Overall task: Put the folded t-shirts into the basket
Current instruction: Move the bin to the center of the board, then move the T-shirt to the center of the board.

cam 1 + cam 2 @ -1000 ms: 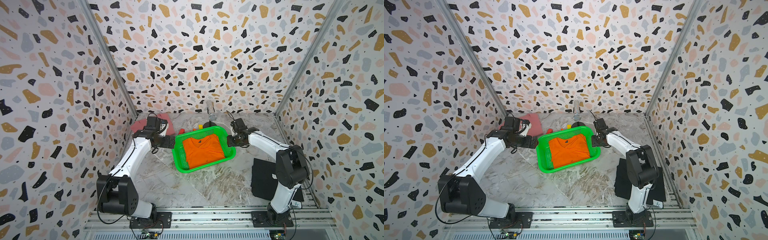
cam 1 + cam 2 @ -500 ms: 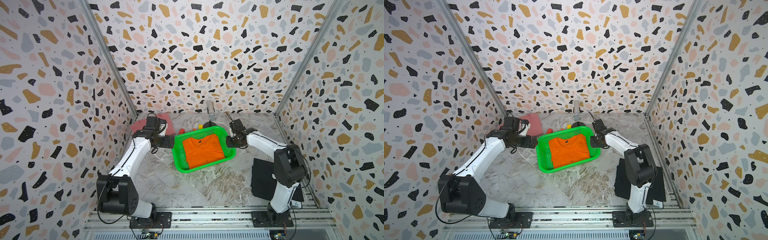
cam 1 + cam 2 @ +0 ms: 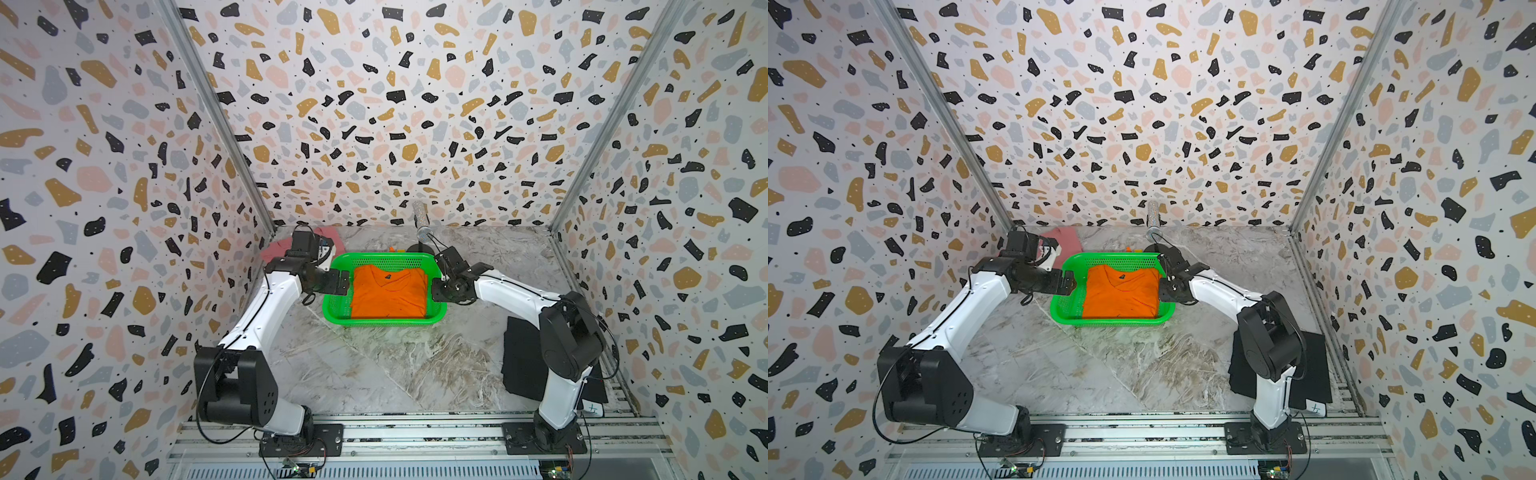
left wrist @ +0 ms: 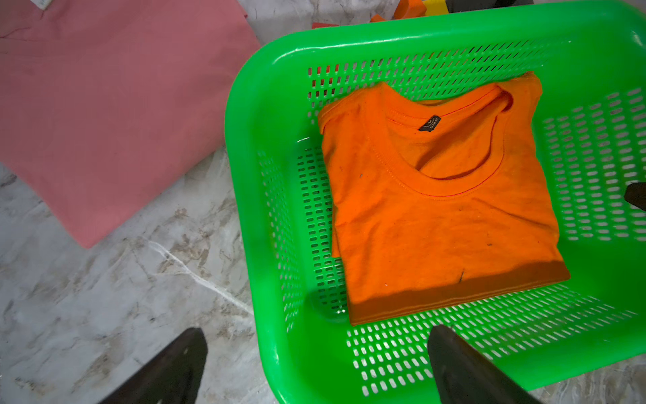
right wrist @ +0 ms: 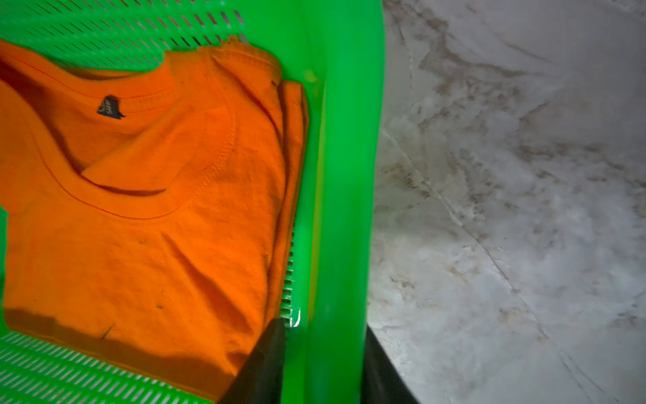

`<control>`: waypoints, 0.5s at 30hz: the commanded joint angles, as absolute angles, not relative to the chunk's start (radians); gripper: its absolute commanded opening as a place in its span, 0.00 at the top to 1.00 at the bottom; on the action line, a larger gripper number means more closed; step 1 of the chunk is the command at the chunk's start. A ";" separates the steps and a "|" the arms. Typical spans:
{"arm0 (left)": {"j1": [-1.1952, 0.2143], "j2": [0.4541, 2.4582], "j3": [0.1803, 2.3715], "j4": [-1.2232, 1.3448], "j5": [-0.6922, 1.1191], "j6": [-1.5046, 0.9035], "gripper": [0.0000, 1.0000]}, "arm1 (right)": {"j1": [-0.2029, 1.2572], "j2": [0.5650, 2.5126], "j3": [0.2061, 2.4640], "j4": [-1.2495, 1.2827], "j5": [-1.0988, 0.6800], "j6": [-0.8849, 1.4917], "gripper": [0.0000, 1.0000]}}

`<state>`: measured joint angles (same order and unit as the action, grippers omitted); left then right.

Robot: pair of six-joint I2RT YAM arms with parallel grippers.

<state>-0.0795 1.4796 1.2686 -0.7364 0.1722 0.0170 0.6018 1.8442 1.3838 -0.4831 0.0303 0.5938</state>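
Observation:
The green basket (image 3: 332, 312) (image 3: 1059, 309) stands mid-table with the orange folded t-shirt (image 3: 388, 291) (image 3: 1119, 293) (image 4: 437, 210) (image 5: 140, 227) flat inside. My right gripper (image 3: 436, 289) (image 5: 323, 327) is shut on the basket's right wall (image 5: 342, 175), one finger inside and one outside. My left gripper (image 3: 343, 282) (image 4: 316, 328) stands open astride the basket's left wall (image 4: 244, 175), touching nothing. The pink folded t-shirt (image 3: 274, 249) (image 4: 105, 105) lies at the back left behind the left arm. The black folded t-shirt (image 3: 521, 361) (image 3: 1312, 365) lies front right, partly hidden by the right arm.
A glittery cylinder on a stand (image 3: 419, 220) rises behind the basket, with small orange and yellow pieces (image 3: 395, 249) beside it. Patterned walls close in on three sides. Metal rails (image 3: 415, 432) run along the front edge.
The basket has slid left and turned square to the table with the right gripper on its wall. The right jaws narrowed, then widened a little. The left gripper stayed open.

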 commanded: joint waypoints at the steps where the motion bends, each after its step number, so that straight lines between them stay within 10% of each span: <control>1: -0.077 1.472 1.307 -0.753 0.236 0.040 0.00 | 0.587 1.708 1.410 -0.538 0.002 0.529 0.49; 9: -0.206 1.487 1.406 -0.802 0.295 0.064 0.00 | 0.372 1.407 1.240 -0.662 0.062 0.526 0.41; 15: -0.424 1.540 1.468 -0.840 0.310 0.069 0.00 | 0.210 1.312 1.011 -0.777 0.054 0.641 0.53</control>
<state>-0.3424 1.5105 1.4300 -0.8024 0.2832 0.0483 0.2447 1.3098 1.1080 -0.6453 0.0704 0.5850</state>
